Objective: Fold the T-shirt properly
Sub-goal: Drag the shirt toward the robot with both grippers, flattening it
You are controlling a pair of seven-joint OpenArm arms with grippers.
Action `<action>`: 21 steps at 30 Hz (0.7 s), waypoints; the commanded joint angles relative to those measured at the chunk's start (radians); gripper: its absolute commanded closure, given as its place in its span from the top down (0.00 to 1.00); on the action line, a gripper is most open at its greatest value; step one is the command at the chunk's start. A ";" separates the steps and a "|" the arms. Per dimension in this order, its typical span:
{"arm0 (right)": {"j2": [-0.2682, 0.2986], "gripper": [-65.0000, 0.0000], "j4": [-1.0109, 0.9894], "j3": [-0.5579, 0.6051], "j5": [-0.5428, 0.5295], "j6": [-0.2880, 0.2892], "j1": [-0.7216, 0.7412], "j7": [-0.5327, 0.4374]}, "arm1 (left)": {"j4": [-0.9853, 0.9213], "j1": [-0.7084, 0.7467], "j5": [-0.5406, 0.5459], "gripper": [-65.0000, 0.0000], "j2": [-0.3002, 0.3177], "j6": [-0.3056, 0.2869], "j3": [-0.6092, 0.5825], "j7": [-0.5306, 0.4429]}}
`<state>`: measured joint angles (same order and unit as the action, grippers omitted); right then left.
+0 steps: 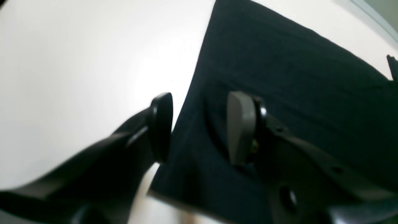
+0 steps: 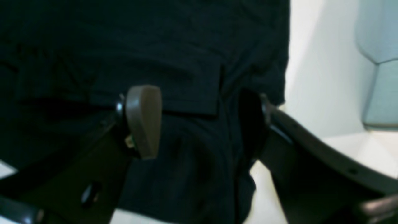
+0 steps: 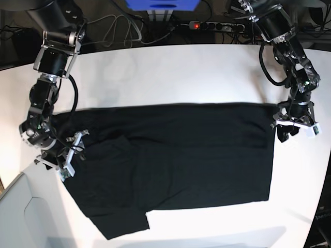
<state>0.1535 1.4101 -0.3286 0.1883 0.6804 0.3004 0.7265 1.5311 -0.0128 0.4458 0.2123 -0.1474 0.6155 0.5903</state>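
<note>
Flat on the white table [image 3: 170, 72], the black T-shirt [image 3: 176, 165] is seen partly folded, its far side turned over onto the body, plain side up, with no print visible. In the base view one sleeve [image 3: 121, 222] is seen jutting toward the near edge at the lower left, and a straight edge of the cloth runs down the right side of the picture.

The left gripper [image 3: 295, 128] is held at that straight edge, near its far corner. From the left wrist view its jaws are seen apart, one grey pad [image 1: 241, 127] over the cloth and the other finger over bare table just beside the cloth's edge; nothing is clamped between them.

The right gripper [image 3: 64, 155] is placed at the opposite side of the T-shirt, by the shoulder end. From the right wrist view its jaws are likewise seen apart, with folded black cloth and a hem lying in the gap between them but not pinched. Whether the fingertips touch the fabric cannot be told
</note>
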 commanded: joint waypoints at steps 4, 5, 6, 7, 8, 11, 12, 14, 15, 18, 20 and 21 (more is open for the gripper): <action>0.031 0.58 0.117 -0.004 -0.013 0.018 -0.074 -0.017 | 0.021 0.052 0.009 0.43 -0.012 -0.007 0.010 -0.025; 0.031 0.58 0.133 -0.004 -0.013 0.018 -0.094 -0.017 | 0.009 0.060 0.009 0.43 -0.018 -0.007 0.020 -0.025; 0.031 0.58 0.148 -0.004 -0.013 0.018 -0.112 -0.017 | -0.013 0.064 0.009 0.43 -0.020 -0.007 0.030 -0.025; 0.031 0.58 0.163 -0.004 -0.013 0.018 -0.131 -0.017 | -0.033 0.063 0.009 0.43 -0.024 -0.007 0.040 -0.025; 0.039 0.58 0.177 -0.004 -0.013 0.018 -0.149 -0.017 | -0.048 0.063 0.009 0.43 -0.024 -0.007 0.051 -0.026; 0.053 0.59 0.203 -0.005 -0.014 0.018 -0.195 -0.021 | -0.099 0.061 0.009 0.43 -0.020 -0.007 0.063 -0.026; 0.053 0.59 0.203 -0.005 -0.014 0.018 -0.201 -0.021 | -0.116 0.060 0.009 0.43 -0.018 -0.007 0.067 -0.026; 0.054 0.59 0.205 -0.016 -0.013 0.018 -0.206 -0.021 | -0.139 0.041 0.009 0.43 -0.015 -0.008 0.065 -0.026; 0.054 0.59 0.203 -0.037 -0.013 0.018 -0.209 -0.018 | -0.151 0.035 0.009 0.43 -0.015 -0.008 0.065 -0.026; 0.053 0.59 0.200 -0.102 -0.014 0.018 -0.212 -0.018 | -0.188 0.018 0.008 0.43 -0.014 -0.010 0.060 -0.026; 0.054 0.59 0.194 -0.128 -0.014 0.018 -0.212 -0.018 | -0.203 0.012 0.008 0.43 -0.014 -0.011 0.060 -0.026; 0.062 0.59 0.193 -0.145 -0.014 0.018 -0.212 -0.018 | -0.209 0.012 0.008 0.43 -0.014 -0.013 0.060 -0.026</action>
<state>0.1989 1.5864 -0.4679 0.1837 0.6804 0.0711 0.7319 1.3090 0.0051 0.4465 0.1825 -0.1558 0.6743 0.5758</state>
